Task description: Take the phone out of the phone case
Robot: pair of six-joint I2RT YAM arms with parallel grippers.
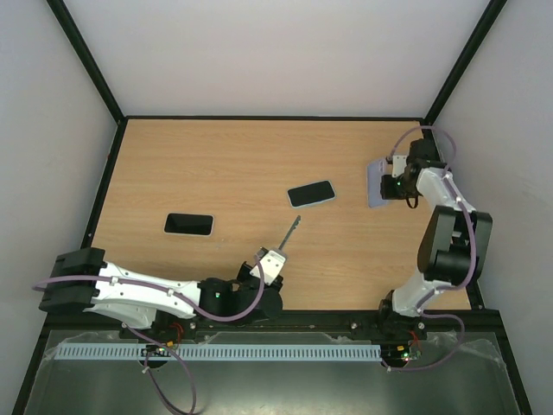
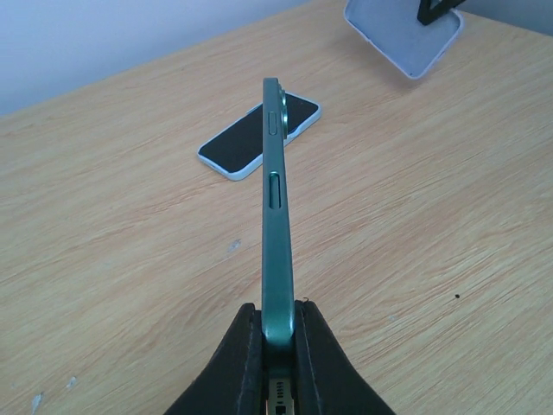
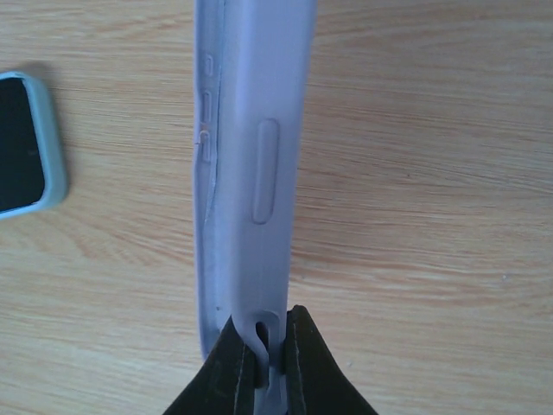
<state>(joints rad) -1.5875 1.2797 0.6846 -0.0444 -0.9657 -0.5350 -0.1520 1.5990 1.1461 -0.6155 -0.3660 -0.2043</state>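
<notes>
- The left wrist view alone shows the left tool (image 2: 276,333) clamped on the bottom end of a bare green phone (image 2: 276,225). The phone is turned edge-on, with its side buttons towards the camera. From overhead it is only a thin sliver.
- The right wrist view shows the right tool (image 3: 272,346) pinched onto one end wall of an empty lilac case (image 3: 251,173). The case is also edge-on, with button mouldings along its side.
- The overhead view shows both tools at once. The left tool is near 6 o'clock on the desk (image 1: 216,164) and the right tool near 2 o'clock, by the right edge, so they are well apart.
- The green phone juts from the left tool towards 1 o'clock. It is fully out of the lilac case, which sits in the right tool far off in that same direction.
- A mint-cased phone (image 1: 311,194) lies face up near the middle of the desk, at about 1 o'clock from the left tool and 9 o'clock from the right tool. All three views catch it.
- A white-rimmed black phone (image 1: 188,224) lies flat at 10 o'clock from the left tool. It is seen from overhead only.
</notes>
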